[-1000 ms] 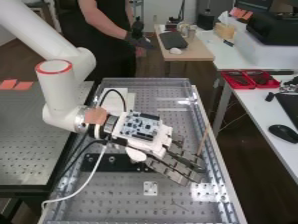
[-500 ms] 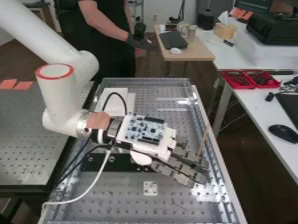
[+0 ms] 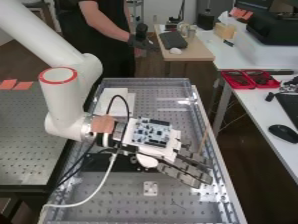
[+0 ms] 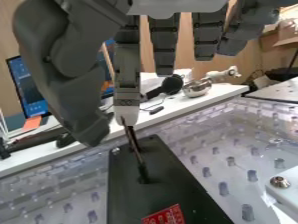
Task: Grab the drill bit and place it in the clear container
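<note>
Robot hand [image 3: 186, 172], blocky fingers extended and gripping nothing, hangs near the slender, dark drill bit [image 4: 136, 152].

The hand [image 3: 181, 172] is dark grey, the arm [image 3: 64, 106] white, ringed red.

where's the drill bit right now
In the wrist view, the drill bit leans over the black plate, lower end at a hole near the red label, upper end by the hand, at the pale fingertip nearest the thumb.
</note>
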`<action>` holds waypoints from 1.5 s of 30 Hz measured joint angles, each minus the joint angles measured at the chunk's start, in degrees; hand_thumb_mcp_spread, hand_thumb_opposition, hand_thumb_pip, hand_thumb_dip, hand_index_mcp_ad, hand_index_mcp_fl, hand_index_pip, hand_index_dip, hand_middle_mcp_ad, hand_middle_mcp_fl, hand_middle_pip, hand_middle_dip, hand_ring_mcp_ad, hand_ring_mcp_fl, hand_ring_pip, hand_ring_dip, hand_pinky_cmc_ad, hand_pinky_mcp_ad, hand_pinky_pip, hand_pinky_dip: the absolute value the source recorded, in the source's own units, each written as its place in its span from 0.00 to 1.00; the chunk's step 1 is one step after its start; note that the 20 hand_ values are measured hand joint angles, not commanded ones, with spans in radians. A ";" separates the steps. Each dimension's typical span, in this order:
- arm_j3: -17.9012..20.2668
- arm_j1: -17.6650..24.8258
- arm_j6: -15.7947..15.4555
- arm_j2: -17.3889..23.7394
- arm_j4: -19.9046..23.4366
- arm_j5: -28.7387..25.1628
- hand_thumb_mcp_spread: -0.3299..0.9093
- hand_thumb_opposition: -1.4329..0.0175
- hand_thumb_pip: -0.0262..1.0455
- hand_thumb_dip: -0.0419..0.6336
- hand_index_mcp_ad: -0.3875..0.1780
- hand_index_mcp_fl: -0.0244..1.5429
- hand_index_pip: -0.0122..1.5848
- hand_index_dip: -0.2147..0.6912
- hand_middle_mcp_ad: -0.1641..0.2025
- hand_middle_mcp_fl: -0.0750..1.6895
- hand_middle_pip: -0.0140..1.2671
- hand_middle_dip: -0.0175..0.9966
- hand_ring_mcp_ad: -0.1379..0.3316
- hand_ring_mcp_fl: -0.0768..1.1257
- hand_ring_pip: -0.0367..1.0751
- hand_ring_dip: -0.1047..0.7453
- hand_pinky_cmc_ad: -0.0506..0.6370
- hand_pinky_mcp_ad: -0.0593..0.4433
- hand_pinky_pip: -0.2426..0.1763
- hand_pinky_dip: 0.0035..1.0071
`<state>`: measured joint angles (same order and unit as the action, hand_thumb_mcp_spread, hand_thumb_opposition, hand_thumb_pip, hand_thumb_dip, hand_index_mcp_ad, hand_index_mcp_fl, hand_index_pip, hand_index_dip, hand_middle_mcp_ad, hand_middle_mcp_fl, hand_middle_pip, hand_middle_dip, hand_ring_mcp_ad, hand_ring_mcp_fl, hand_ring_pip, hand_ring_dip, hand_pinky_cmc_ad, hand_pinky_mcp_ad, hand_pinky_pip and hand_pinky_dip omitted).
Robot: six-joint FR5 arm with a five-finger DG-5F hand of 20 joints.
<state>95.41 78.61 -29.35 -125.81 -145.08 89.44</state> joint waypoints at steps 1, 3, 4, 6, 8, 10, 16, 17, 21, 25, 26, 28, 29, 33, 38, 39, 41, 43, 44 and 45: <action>-0.26 -0.12 -0.20 -0.11 -0.17 0.16 0.58 0.39 0.65 0.44 0.57 0.15 0.95 0.38 0.74 0.11 0.11 0.17 0.81 0.08 0.11 0.07 0.31 0.47 0.27 0.17; -0.69 -0.37 -0.53 -0.30 -0.52 0.43 0.58 0.39 0.65 0.44 0.56 0.16 0.95 0.38 0.74 0.12 0.11 0.17 0.81 0.08 0.11 0.07 0.31 0.47 0.27 0.17; -0.88 -0.54 -0.68 -0.40 -0.72 0.60 0.58 0.39 0.65 0.44 0.56 0.17 0.95 0.38 0.74 0.12 0.11 0.17 0.81 0.08 0.11 0.07 0.31 0.47 0.27 0.17; -1.03 -0.72 -0.85 -0.48 -0.94 0.80 0.58 0.39 0.65 0.44 0.56 0.18 0.95 0.37 0.74 0.12 0.11 0.17 0.81 0.08 0.11 0.07 0.31 0.47 0.27 0.17; -1.06 -0.86 -1.02 -0.54 -1.01 1.13 0.58 0.39 0.65 0.44 0.56 0.20 0.94 0.37 0.74 0.12 0.11 0.17 0.81 0.08 0.11 0.07 0.31 0.47 0.27 0.17; -1.07 -1.13 -1.21 -0.62 -1.04 1.61 0.58 0.39 0.65 0.44 0.56 0.20 0.94 0.38 0.74 0.12 0.11 0.17 0.81 0.08 0.11 0.07 0.31 0.46 0.27 0.17; -0.98 -1.49 -1.10 -0.75 -0.96 1.88 0.57 0.38 0.65 0.44 0.56 0.20 0.93 0.37 0.74 0.12 0.11 0.17 0.81 0.09 0.11 0.07 0.31 0.47 0.27 0.17; -0.96 -1.52 -1.09 -0.76 -0.92 1.91 0.57 0.38 0.65 0.44 0.56 0.20 0.93 0.37 0.74 0.11 0.11 0.17 0.81 0.09 0.11 0.07 0.31 0.47 0.27 0.17; -0.90 -1.65 -0.80 -0.84 -0.60 2.17 0.57 0.38 0.65 0.44 0.56 0.21 0.92 0.36 0.74 0.11 0.11 0.17 0.81 0.09 0.11 0.07 0.31 0.47 0.27 0.17; -0.95 -1.67 -0.50 -0.94 -0.47 2.53 0.57 0.38 0.65 0.44 0.56 0.21 0.92 0.36 0.74 0.12 0.11 0.17 0.81 0.09 0.11 0.07 0.31 0.47 0.27 0.17; -0.95 -1.67 -0.49 -0.94 -0.47 2.55 0.57 0.38 0.65 0.44 0.56 0.21 0.92 0.36 0.74 0.12 0.11 0.17 0.81 0.09 0.11 0.07 0.31 0.47 0.27 0.17; -1.01 -1.61 -0.19 -1.00 -0.48 2.47 0.57 0.38 0.65 0.44 0.56 0.21 0.92 0.34 0.74 0.12 0.11 0.17 0.81 0.09 0.11 0.07 0.31 0.47 0.27 0.17; -1.03 -1.59 -0.16 -1.02 -0.48 2.45 0.57 0.38 0.65 0.44 0.56 0.21 0.92 0.34 0.74 0.12 0.11 0.17 0.81 0.09 0.11 0.07 0.31 0.47 0.27 0.17; -1.21 -1.55 -0.02 -1.14 -0.78 2.99 0.59 0.37 0.65 0.44 0.54 0.22 0.90 0.33 0.74 0.12 0.11 0.17 0.81 0.08 0.11 0.07 0.31 0.47 0.27 0.17; -1.27 -1.62 -0.04 -1.18 -0.80 3.18 0.59 0.37 0.65 0.44 0.50 0.23 0.87 0.31 0.74 0.12 0.11 0.17 0.81 0.08 0.11 0.07 0.31 0.47 0.27 0.17; -1.28 -1.66 -0.10 -1.18 -0.78 3.25 0.59 0.37 0.65 0.44 0.50 0.23 0.87 0.29 0.74 0.12 0.11 0.17 0.81 0.08 0.11 0.07 0.32 0.47 0.27 0.17; -1.30 -1.70 -0.19 -1.18 -0.76 3.45 0.59 0.37 0.65 0.44 0.50 0.24 0.86 0.29 0.74 0.12 0.11 0.17 0.81 0.08 0.11 0.07 0.32 0.47 0.27 0.17; -1.34 -1.75 -0.35 -1.19 -0.73 3.22 0.59 0.37 0.65 0.44 0.50 0.25 0.86 0.28 0.72 0.12 0.11 0.17 0.80 0.08 0.11 0.07 0.32 0.47 0.27 0.17; -1.35 -1.77 -0.40 -1.20 -0.72 3.20 0.60 0.37 0.65 0.44 0.50 0.25 0.85 0.27 0.72 0.12 0.11 0.17 0.80 0.08 0.11 0.07 0.32 0.47 0.27 0.17; -1.38 -1.78 -0.47 -1.20 -0.70 3.32 0.60 0.36 0.65 0.44 0.50 0.25 0.85 0.27 0.72 0.12 0.11 0.17 0.80 0.08 0.11 0.07 0.32 0.47 0.27 0.17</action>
<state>94.03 76.83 -29.83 -127.01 -145.79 92.76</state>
